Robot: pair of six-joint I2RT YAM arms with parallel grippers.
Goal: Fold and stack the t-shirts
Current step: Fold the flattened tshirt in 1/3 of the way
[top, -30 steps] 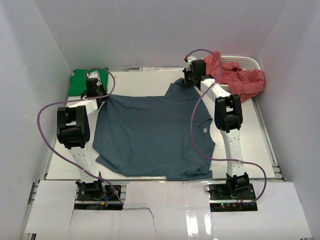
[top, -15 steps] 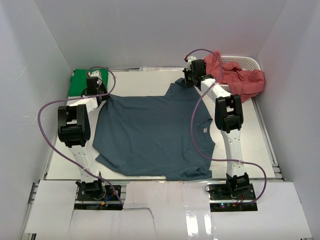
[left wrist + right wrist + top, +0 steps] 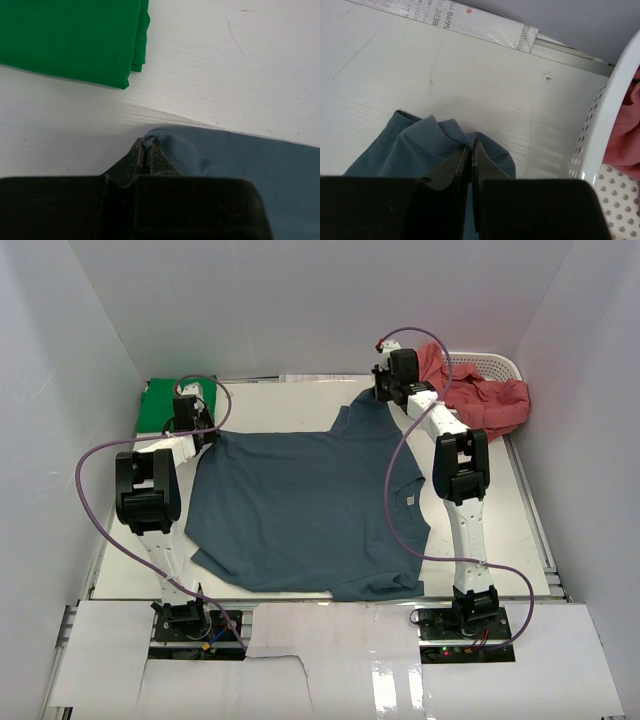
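The slate blue t-shirt (image 3: 310,505) lies spread flat across the middle of the table. My left gripper (image 3: 197,432) is shut on its far left corner, a small pinch of blue cloth (image 3: 148,138) between the tips of the left gripper (image 3: 147,143). My right gripper (image 3: 384,397) is shut on the far right corner, where the bunched blue cloth (image 3: 415,145) wraps around the tips of the right gripper (image 3: 471,146). A folded bright green t-shirt (image 3: 160,405) (image 3: 70,35) lies at the far left corner. Salmon red t-shirts (image 3: 485,398) (image 3: 626,135) are heaped in the basket.
The white perforated basket (image 3: 495,362) (image 3: 607,115) stands at the far right, close beside my right gripper. White walls close the table in at the back and on both sides. A printed label strip (image 3: 450,15) runs along the far edge.
My right gripper has moved slightly farther back and to the right, drawing the blue corner with it. The left gripper has barely shifted.
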